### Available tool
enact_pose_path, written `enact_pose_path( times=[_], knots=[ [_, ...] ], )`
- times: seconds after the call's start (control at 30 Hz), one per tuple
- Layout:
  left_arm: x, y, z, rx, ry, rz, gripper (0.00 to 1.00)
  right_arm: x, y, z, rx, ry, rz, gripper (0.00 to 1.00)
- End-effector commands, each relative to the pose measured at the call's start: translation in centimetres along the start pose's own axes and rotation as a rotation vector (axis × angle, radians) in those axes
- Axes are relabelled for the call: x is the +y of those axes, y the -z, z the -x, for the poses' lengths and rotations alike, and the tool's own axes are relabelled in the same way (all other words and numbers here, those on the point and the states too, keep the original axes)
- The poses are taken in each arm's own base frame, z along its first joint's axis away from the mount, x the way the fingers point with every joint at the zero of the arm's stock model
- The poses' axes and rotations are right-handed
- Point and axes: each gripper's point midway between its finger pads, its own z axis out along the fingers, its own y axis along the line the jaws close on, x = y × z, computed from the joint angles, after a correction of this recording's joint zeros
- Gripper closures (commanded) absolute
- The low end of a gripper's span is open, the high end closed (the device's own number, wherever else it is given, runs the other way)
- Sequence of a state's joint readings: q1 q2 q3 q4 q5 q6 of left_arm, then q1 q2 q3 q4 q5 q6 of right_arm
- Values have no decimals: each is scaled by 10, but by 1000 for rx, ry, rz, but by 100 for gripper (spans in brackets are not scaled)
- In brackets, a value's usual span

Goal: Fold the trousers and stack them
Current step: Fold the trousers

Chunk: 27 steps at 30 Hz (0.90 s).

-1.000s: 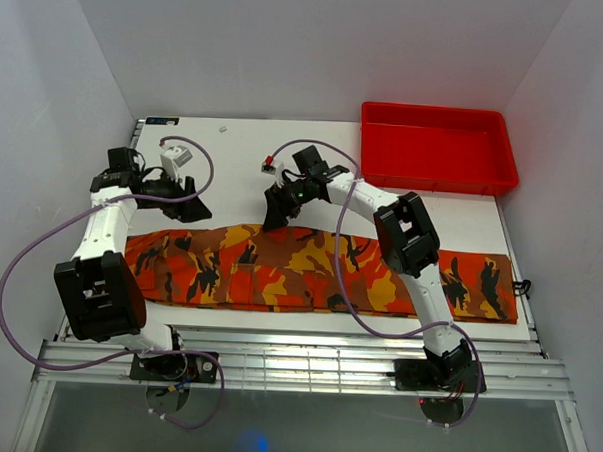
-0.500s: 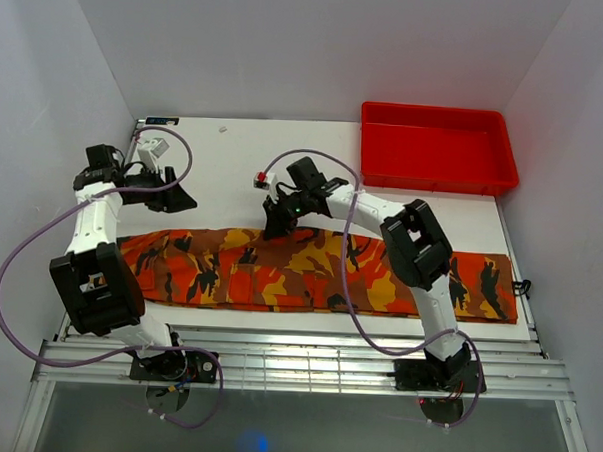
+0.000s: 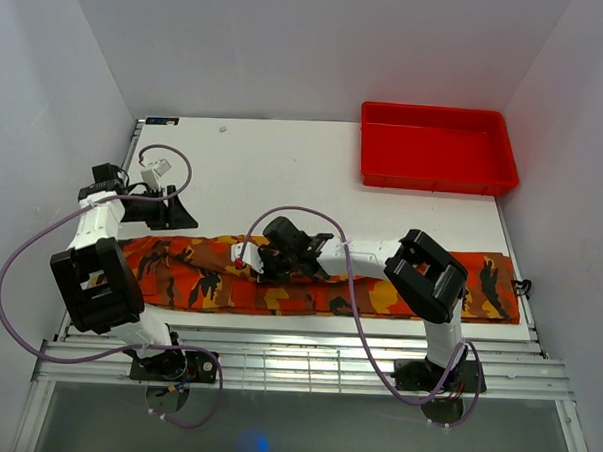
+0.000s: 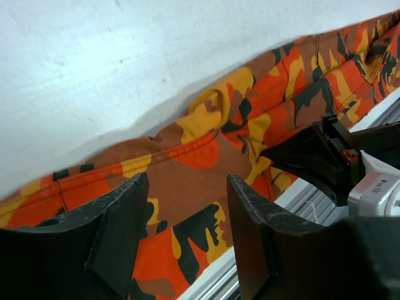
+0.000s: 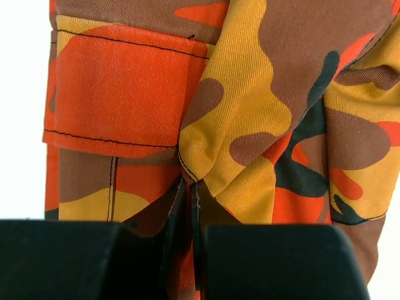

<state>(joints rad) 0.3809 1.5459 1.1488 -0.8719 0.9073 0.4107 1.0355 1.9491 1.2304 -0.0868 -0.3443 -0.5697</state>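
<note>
White table (image 3: 284,165), trousers (image 3: 209,282), red tray (image 3: 434,182)

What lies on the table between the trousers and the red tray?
Nothing: in the top view, the white table between the trousers and the red tray is bare.

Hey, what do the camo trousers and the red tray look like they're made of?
The trousers look like woven cloth, probably a cotton twill, with a matte finish: fine diagonal weave lines, dark stitched seams and soft folds show in the right wrist view. The red tray looks like moulded plastic, smooth with a slight sheen: one even colour, with stiff raised walls.
</note>
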Motion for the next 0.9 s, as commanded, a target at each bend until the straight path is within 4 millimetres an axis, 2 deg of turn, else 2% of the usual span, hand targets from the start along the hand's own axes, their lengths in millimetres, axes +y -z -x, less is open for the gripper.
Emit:
enact_pose_path(
  times=[0.0, 0.17, 0.37, 0.47, 0.5, 0.53, 0.57, 0.7, 0.87],
  knots=[
    [-2, -1, -19, 42, 29, -1, 36, -12, -5, -22, 83, 77, -106, 90],
    [-10, -7, -31, 88, 8, -4, 37, -8, -14, -34, 108, 54, -108, 89],
    [-30, -38, -30, 149, -153, 110, 36, -7, -14, -36, 109, 34, -107, 89],
    [-25, -51, -26, 177, -157, 172, 37, -6, -14, -36, 111, 32, -107, 88],
    [-30, -58, -23, 183, -182, 175, 38, -6, -13, -36, 110, 29, -107, 88],
    [-24, -60, -23, 195, -181, 210, 39, -10, -14, -31, 89, 36, -122, 88],
    [-33, -73, -29, 234, -207, 195, 40, -10, -13, -31, 86, 37, -124, 88],
    [-32, -90, -37, 292, -242, 211, 42, -9, -12, -31, 83, 35, -124, 87],
    [-18, -98, -49, 352, -264, 263, 42, -8, -11, -30, 80, 35, -122, 87]
  ],
)
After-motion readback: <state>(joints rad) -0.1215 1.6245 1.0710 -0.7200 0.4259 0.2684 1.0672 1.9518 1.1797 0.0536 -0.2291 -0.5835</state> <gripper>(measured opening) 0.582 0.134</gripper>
